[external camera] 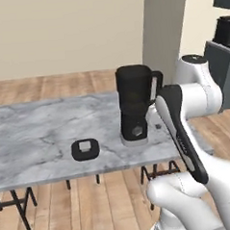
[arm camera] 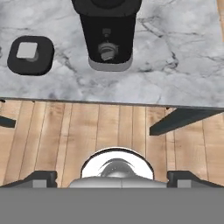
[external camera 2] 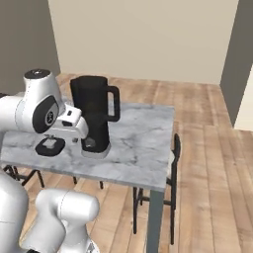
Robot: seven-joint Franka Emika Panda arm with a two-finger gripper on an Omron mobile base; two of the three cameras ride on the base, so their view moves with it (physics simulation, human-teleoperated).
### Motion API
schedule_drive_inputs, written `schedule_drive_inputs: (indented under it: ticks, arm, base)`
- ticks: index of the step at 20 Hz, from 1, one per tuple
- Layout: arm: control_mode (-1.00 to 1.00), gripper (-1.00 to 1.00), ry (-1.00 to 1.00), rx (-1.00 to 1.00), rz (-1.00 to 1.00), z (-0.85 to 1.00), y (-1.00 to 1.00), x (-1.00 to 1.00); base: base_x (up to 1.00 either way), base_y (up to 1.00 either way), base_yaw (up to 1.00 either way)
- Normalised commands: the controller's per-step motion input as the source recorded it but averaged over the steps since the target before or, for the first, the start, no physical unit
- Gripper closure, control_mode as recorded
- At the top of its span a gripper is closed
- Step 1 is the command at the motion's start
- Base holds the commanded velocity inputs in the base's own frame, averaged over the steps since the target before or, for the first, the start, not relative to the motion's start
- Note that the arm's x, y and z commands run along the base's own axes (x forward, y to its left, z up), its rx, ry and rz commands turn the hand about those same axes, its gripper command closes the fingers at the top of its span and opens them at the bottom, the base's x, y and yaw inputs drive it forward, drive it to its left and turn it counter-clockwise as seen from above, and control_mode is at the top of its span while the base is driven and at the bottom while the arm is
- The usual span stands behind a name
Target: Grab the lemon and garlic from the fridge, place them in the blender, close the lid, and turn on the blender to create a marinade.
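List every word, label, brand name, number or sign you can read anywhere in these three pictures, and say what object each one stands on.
None: no readable text anywhere.
The blender bears no lettering on jug or base.
The lid shows a plain grey knob.
The marble table has veining, no marks.
A round emblem on the arm's joint is too small to read.

Black blender (external camera: pixel 134 103), black grey-knobbed lid (external camera: pixel 85 149), grey-veined marble table (external camera: pixel 36 136).

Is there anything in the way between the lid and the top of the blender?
Nothing visible: the lid lies alone on the table left of the blender, whose top looks uncovered.
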Motion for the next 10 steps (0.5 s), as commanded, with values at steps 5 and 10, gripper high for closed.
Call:
schedule_drive_inputs:
  ticks: [5,10]
  arm:
    - [1.0,-1.0,0.0,0.0,0.0,0.0,0.0,0.0]
    - [1.0,-1.0,0.0,0.0,0.0,0.0,0.0,0.0]
  base:
    - [-0.27,-0.01,-0.64]
    - [-0.01,-0.13,-0.88]
